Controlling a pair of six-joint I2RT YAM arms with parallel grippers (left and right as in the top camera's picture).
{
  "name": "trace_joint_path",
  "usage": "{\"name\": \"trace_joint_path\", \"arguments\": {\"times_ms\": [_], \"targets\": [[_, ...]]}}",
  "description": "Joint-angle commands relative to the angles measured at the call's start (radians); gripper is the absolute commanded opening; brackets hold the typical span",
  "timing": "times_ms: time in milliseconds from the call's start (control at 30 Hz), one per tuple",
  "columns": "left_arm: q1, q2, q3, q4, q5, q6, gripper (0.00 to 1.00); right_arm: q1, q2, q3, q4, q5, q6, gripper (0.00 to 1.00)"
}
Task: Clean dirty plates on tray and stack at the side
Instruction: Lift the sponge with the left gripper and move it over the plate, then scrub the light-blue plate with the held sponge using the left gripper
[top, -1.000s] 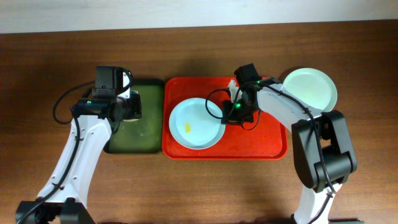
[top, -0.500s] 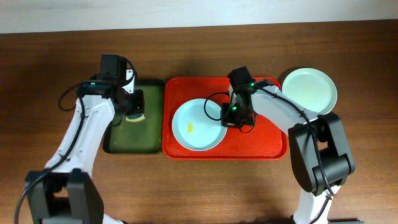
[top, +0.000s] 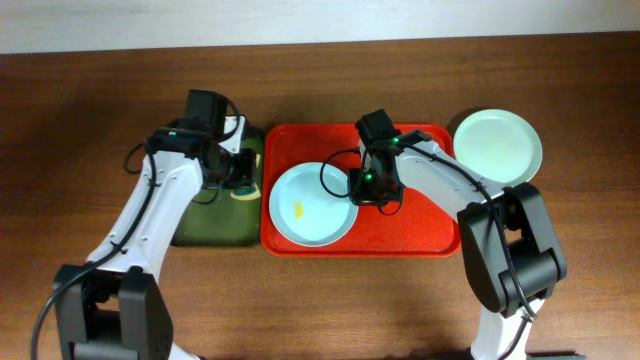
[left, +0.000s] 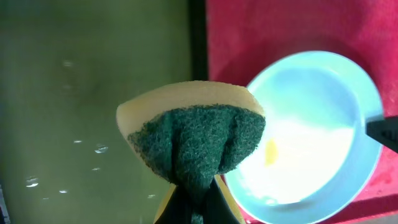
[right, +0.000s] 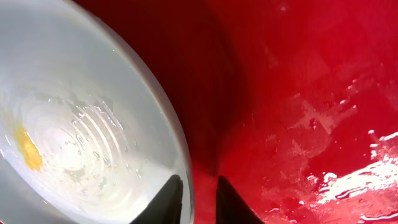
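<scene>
Plates, cleaning stage. The smeared plate (top: 312, 205) lies flat in the left half of the red tray (top: 420, 225), its yellow smear (top: 300, 208) not yet wiped. A second plate (top: 497, 145), pale and apparently clean, rests on the table (top: 300, 310) just off the tray's far right corner, where the stack is judged to form. Whether more than one plate lies there cannot be told from above.

Judged progress: at least one plate is set aside, and one dirty plate is left to wipe and move.

Right gripper (right: 199, 198): the fingers are slightly parted, one on each side of the smeared plate's right rim, which runs between them. Whether they press on it cannot be told.

Left gripper (top: 237, 175): the fingers pinch a folded sponge (left: 194, 140), held above the right edge of the green tray (left: 93, 93). The sponge is just beside the smeared plate and not touching it.
</scene>
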Motion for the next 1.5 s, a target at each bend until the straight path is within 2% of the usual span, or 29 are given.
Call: {"name": "trace_joint_path", "arguments": {"times_ms": [0, 133, 267, 433, 1133, 1200, 1300, 1400, 1467], "targets": [[-0.048, 0.003, 0.016, 0.002, 0.024, -0.087, 0.0, -0.005, -0.032, 0.009, 0.001, 0.014, -0.026, 0.08], [-0.109, 0.018, 0.008, -0.012, 0.024, -0.21, 0.0, -0.003, -0.032, 0.009, -0.001, 0.014, -0.026, 0.06], [-0.186, 0.05, 0.007, -0.006, 0.02, -0.214, 0.0, -0.003, -0.032, 0.009, -0.001, 0.014, -0.026, 0.04], [-0.229, 0.106, 0.007, 0.007, -0.004, -0.3, 0.0, -0.003, -0.032, 0.009, -0.001, 0.014, -0.026, 0.04], [-0.251, 0.352, 0.006, 0.086, 0.003, -0.31, 0.0, -0.003, -0.032, 0.009, -0.001, 0.014, -0.026, 0.04], [-0.269, 0.376, 0.006, 0.092, 0.044, -0.309, 0.0, -0.003, -0.032, 0.009, 0.0, 0.014, -0.026, 0.04], [-0.278, 0.384, 0.007, 0.137, 0.227, -0.249, 0.0, -0.003, -0.032, 0.009, 0.0, 0.014, -0.026, 0.04], [-0.263, 0.384, 0.016, 0.164, 0.369, -0.246, 0.0, -0.003, -0.032, 0.009, -0.001, 0.014, -0.026, 0.04], [-0.242, 0.371, 0.039, 0.142, 0.365, -0.246, 0.0, -0.003, -0.032, 0.009, 0.0, 0.014, -0.026, 0.04]]}}
